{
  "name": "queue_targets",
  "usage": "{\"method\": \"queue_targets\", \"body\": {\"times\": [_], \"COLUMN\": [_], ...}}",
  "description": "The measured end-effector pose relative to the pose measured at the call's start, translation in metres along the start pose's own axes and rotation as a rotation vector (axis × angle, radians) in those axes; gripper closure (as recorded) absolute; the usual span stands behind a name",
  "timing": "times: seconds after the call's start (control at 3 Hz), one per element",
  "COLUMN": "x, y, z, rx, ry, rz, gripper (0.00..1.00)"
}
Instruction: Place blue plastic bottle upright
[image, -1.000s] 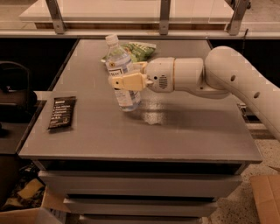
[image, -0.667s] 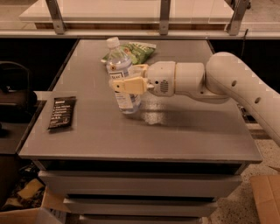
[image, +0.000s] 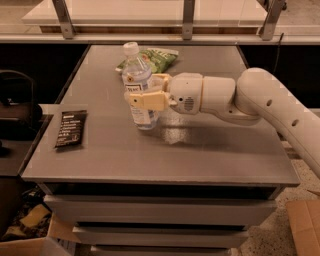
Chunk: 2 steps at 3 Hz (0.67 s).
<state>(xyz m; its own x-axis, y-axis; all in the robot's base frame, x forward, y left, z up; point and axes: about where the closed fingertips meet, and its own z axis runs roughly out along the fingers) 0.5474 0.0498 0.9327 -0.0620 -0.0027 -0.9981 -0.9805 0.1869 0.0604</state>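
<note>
The blue plastic bottle (image: 139, 85), clear with a white cap and a pale label, stands almost upright on the grey table (image: 200, 150), left of centre, tilted slightly to the left. Its base seems to touch the tabletop. My gripper (image: 143, 90) reaches in from the right and is shut on the bottle's middle. One cream finger (image: 149, 100) crosses the front of the bottle and the other lies behind it. The white arm (image: 260, 100) extends to the right.
A green snack bag (image: 155, 57) lies just behind the bottle. A flat black wrapper packet (image: 70, 128) lies near the table's left edge. A railing runs behind the table. A dark chair stands on the left and cardboard boxes on the floor.
The gripper and the held bottle have shifted slightly and the bottle stands a little straighter. The bag and the packet have not moved.
</note>
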Motion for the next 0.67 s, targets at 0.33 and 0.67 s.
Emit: {"method": "queue_targets", "body": {"times": [0.33, 0.67], "x": [-0.0034, -0.0005], "y": [0.0033, 0.0045], "z": [-0.0009, -0.0014], "rx": [-0.015, -0.038], "ry": [-0.034, -0.067], "rz": [-0.031, -0.047], "gripper": [1.0, 1.0]}}
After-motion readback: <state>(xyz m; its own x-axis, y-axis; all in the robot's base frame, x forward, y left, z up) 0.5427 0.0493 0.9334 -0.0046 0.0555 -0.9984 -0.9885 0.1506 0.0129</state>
